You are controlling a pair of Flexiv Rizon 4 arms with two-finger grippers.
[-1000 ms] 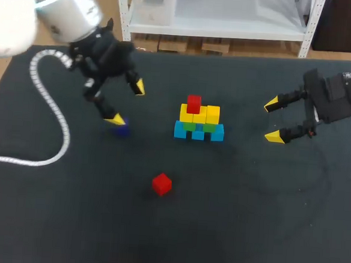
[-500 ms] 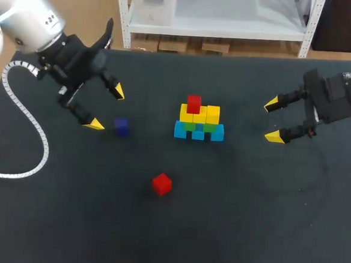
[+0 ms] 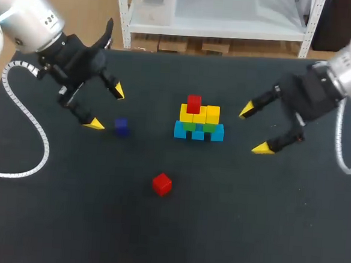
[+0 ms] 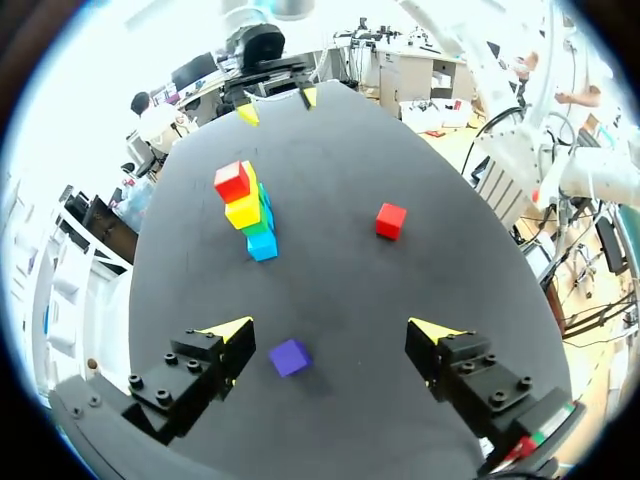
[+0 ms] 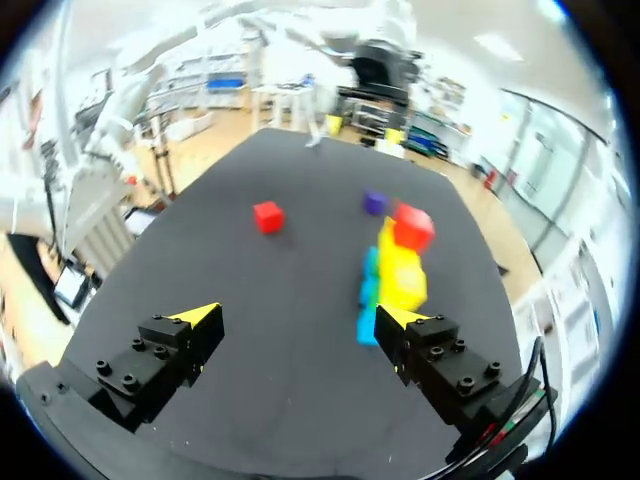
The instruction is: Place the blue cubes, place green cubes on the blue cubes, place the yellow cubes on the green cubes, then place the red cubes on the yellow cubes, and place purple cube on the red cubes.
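A stack stands mid-table: blue cubes (image 3: 198,132) at the base, green cubes (image 3: 191,126) on them, yellow cubes (image 3: 199,114) above, and one red cube (image 3: 194,103) on top. A second red cube (image 3: 161,183) lies loose in front of the stack. The purple cube (image 3: 121,126) sits left of it. My left gripper (image 3: 106,107) hangs open just left of the purple cube (image 4: 290,356), which lies between and slightly short of its fingertips. My right gripper (image 3: 254,129) is open and empty right of the stack (image 5: 395,265). The loose red cube (image 5: 267,216) lies farther ahead of it.
A white cable (image 3: 25,133) from my left arm loops over the table's left side. The dark table (image 3: 247,233) has bare room in front and at both sides of the stack.
My left gripper drew back to the left, off the purple cube, then held still. My right gripper swung in toward the stack's right side and turned.
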